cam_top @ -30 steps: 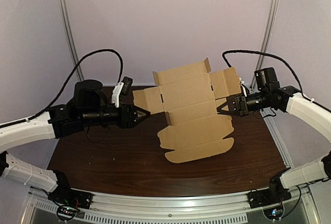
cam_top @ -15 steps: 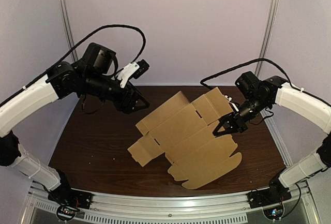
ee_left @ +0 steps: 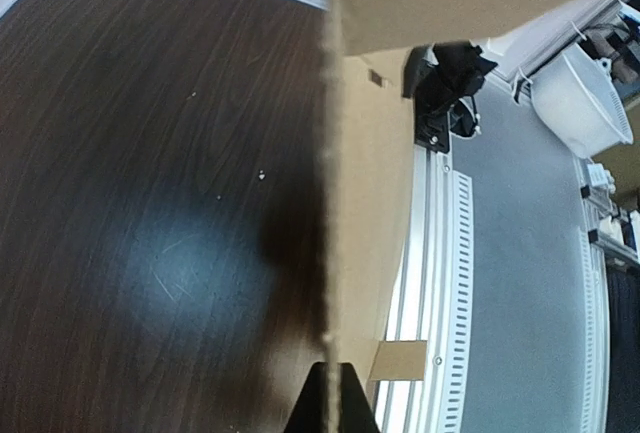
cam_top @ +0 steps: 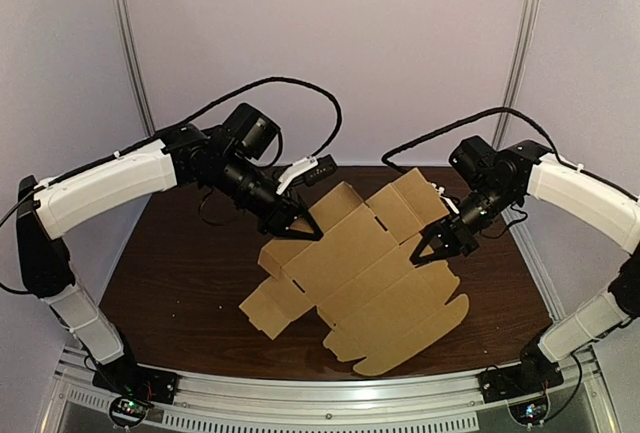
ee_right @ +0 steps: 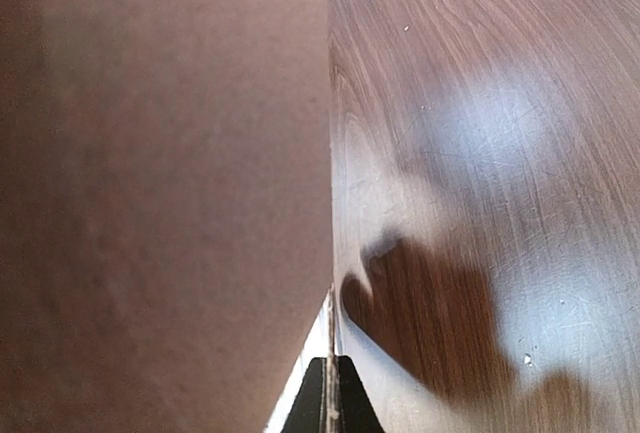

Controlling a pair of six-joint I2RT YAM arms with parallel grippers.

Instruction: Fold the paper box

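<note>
Dark, glossy wooden table [cam_top: 170, 283], flecked with pale specks [ee_left: 260, 175]; over table centre, unfolded paper box [cam_top: 370, 283], contact unclear.

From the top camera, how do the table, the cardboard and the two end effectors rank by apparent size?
1. Table
2. Cardboard
3. Left end effector and right end effector: smallest, look alike, so not ranked apart.

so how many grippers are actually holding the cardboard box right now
2. The left gripper pinches the flat cardboard box at its back edge, and the right gripper pinches its right edge. Each wrist view shows fingers closed on the sheet's edge.
</note>
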